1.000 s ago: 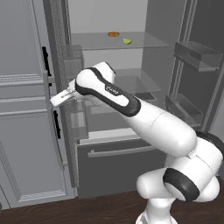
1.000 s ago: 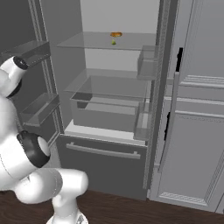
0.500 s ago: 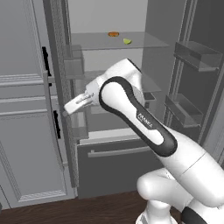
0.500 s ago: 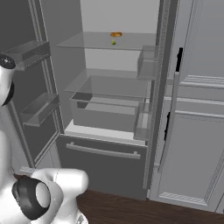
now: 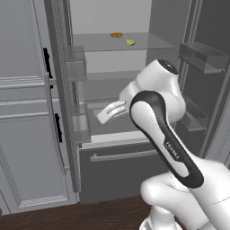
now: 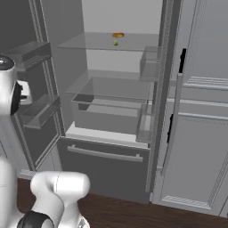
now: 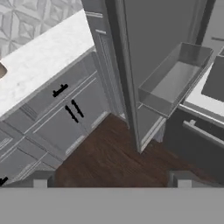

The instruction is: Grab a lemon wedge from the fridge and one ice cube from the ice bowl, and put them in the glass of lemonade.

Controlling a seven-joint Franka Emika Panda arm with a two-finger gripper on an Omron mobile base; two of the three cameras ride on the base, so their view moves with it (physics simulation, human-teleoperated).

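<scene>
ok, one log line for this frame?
fridge: open | wedge: top shelf, beside orange item | claw: open, empty, below shelf | stage: reach pending

Flat, even rendered light with no clear source and no glare. Shadows are faint, and the fridge (image 5: 112, 90) interior reads pale. Edges look soft and slightly pixelated throughout.

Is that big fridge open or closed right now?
Open. Both doors of the fridge are swung wide, showing its clear shelves, with the lemon wedge lying on the top shelf.
</scene>
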